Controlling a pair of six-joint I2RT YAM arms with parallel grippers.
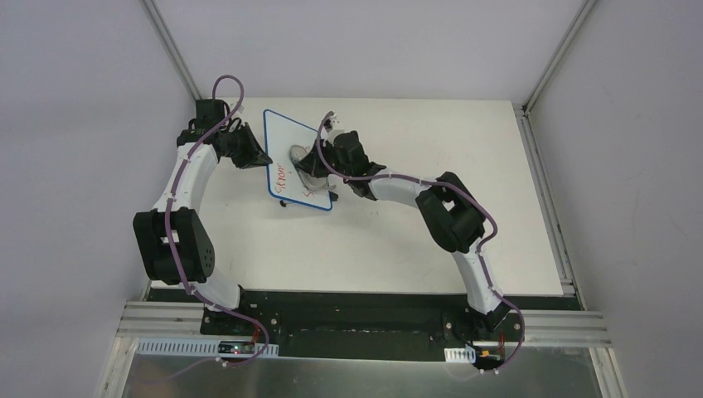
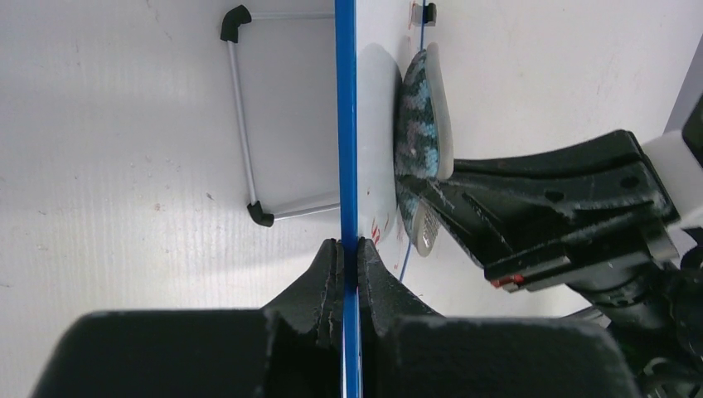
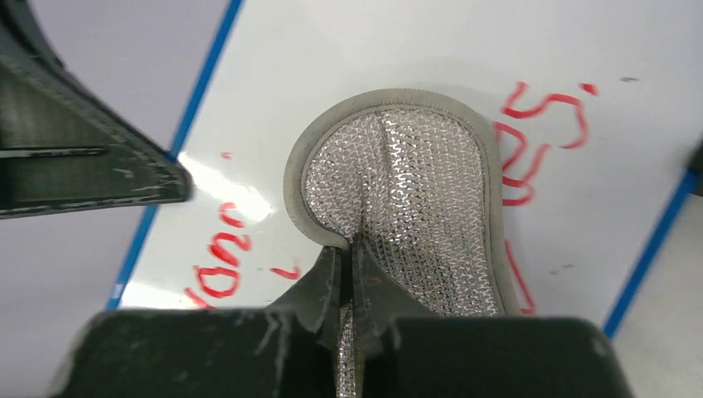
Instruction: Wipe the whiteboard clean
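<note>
The whiteboard (image 1: 284, 135), white with a blue rim, stands at the table's far left-middle. My left gripper (image 1: 262, 158) is shut on its left rim; the left wrist view shows the jaws (image 2: 349, 249) pinching the blue edge (image 2: 346, 124). My right gripper (image 1: 310, 163) is shut on a grey silver-mesh scrubbing pad (image 3: 406, 182) and presses it flat on the board face (image 3: 373, 50). Red handwriting (image 3: 530, 141) shows to the right of the pad and more (image 3: 220, 257) to its left. The pad (image 2: 421, 116) shows edge-on against the board.
The board's wire stand with black feet (image 2: 244, 116) rests on the white table behind the board. My left finger (image 3: 83, 157) sits at the board's edge in the right wrist view. The table's far edge meets grey walls and corner rails (image 1: 174, 50).
</note>
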